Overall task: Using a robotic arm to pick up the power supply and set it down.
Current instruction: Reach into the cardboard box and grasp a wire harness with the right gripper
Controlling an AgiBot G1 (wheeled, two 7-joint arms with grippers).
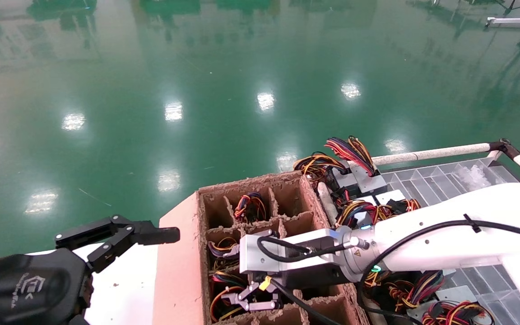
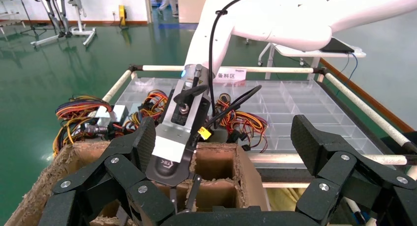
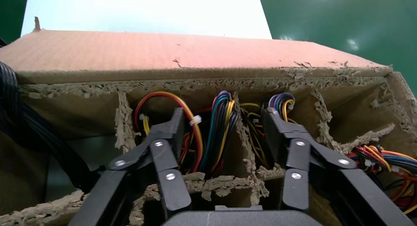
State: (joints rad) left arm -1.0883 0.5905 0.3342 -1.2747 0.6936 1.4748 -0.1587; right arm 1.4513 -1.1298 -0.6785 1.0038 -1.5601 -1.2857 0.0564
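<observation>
1. While the right gripper (image 1: 254, 299) reaches into the near cells of the cardboard crate (image 1: 179, 253), its jaws stand spread and hold nothing; in the right wrist view the fingers (image 3: 167, 152) straddle a divider, with a wire bundle (image 3: 220, 125) rising between them.
2. Power supply to be picked: cannot say which. The near cells show only looped coloured wires; any metal body under them is hidden. No grasp made yet, but the pick is under way.
3. Robotic arm (image 1: 445, 230) reaches in from the robot's right, silver wrist bracket (image 1: 278, 253) level over the crate's middle row.
4. Left gripper (image 1: 120, 234) is parked off the crate's left side, jaws wide apart and empty, pointing toward the crate.
5. Farther off, past the crate's right wall, a clear compartment tray (image 1: 427, 180) carries several loose units; one silver-grey power supply (image 1: 364, 180) lies there with wires (image 1: 350, 151) fanned above it.
6. Judgement: the right gripper is down at the wires and closing; lift and set-down remain. Where it is to be set down is not evident.
</observation>
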